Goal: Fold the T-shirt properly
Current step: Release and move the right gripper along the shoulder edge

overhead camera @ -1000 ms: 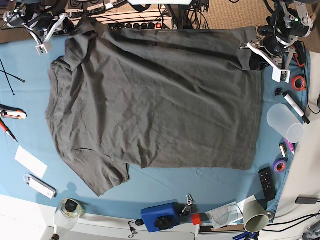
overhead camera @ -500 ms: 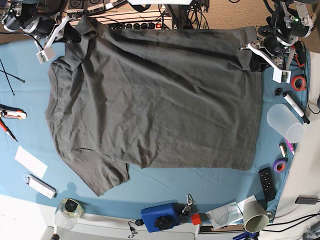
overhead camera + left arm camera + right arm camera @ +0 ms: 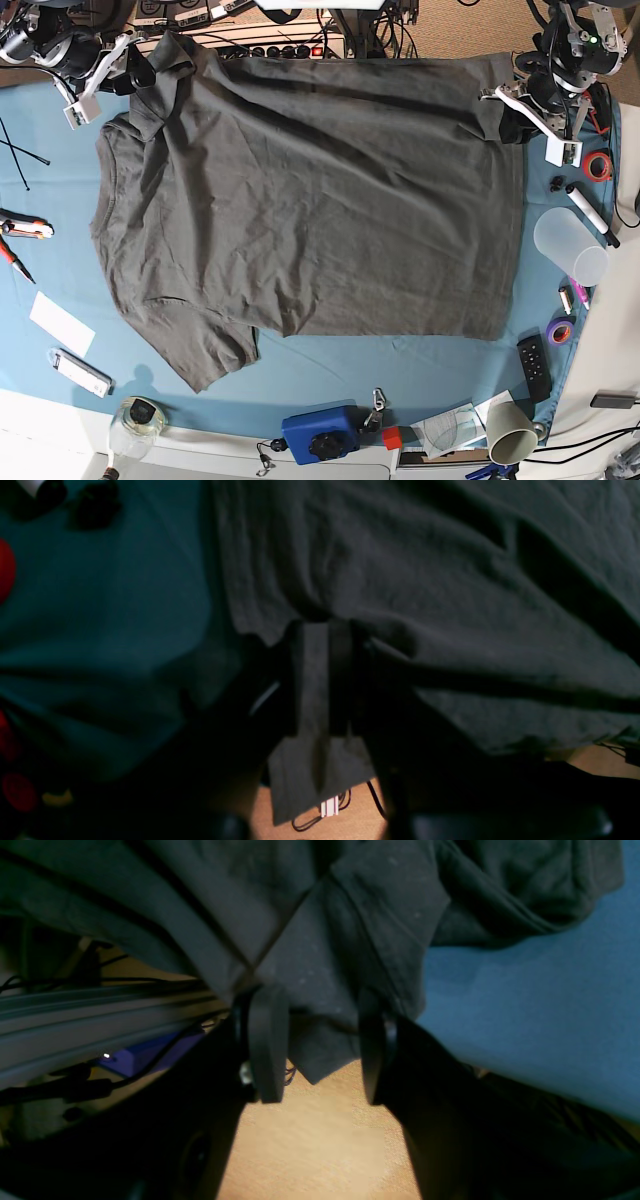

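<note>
The dark charcoal T-shirt [image 3: 310, 200] lies spread flat on the blue table cloth [image 3: 330, 365], neck toward the left. At the far right corner, my left gripper [image 3: 503, 105] is nearly shut on the hem; the left wrist view shows its fingers [image 3: 345, 650] a little apart on the fabric [image 3: 425, 570]. My right gripper [image 3: 135, 72] is at the far left sleeve. In the right wrist view its jaws [image 3: 320, 1040] stand apart, open, and the sleeve's edge [image 3: 360, 915] hangs loosely between the fingers [image 3: 265, 1040].
Along the right edge lie a clear plastic cup [image 3: 568, 245], a marker [image 3: 592, 214], tape rolls [image 3: 598, 165] and a remote [image 3: 533, 365]. A blue box [image 3: 320, 432] sits at the front. Pliers [image 3: 20, 232], a white card [image 3: 60, 322] and a jar [image 3: 140, 418] are at the left.
My right arm has shifted at the far left sleeve, and its jaws now stand apart around the sleeve's edge. The left arm and the shirt have not moved.
</note>
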`<state>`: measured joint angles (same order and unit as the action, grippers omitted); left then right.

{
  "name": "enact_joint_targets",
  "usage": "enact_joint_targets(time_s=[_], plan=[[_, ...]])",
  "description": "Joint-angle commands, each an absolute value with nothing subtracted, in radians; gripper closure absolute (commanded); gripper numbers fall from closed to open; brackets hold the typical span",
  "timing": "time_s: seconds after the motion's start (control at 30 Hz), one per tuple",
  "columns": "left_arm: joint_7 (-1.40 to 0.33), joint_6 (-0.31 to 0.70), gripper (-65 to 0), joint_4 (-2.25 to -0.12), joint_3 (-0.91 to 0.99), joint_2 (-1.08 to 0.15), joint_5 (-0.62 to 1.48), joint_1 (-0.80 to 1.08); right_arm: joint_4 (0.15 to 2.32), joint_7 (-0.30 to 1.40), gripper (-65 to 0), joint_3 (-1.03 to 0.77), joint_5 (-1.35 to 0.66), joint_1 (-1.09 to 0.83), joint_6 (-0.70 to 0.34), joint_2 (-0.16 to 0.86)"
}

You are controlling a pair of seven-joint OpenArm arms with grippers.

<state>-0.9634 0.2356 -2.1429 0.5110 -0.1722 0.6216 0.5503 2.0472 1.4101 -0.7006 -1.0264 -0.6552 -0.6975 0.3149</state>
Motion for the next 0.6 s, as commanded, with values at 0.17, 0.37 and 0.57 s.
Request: enact_joint_targets(time_s=[0.17,0.37,0.57], plan=[[-0.942,0.237,-10.0,-2.162,0.515,-0.18,0.633,0.551,2.062,1.396,-24.0,-0.63,-0.873,-0.626,-0.698,0.414],[-0.942,0.237,-10.0,-2.162,0.515,-0.18,0.633,0.548,2.061,1.396,-24.0,-0.516,-0.782,-0.627,-0.698,0.465],[-0.942,0.237,-10.0,-2.162,0.515,-0.18,0.633,0.548,2.061,1.396,-24.0,-0.509,-0.777,-0.632,-0.698,0.465]])
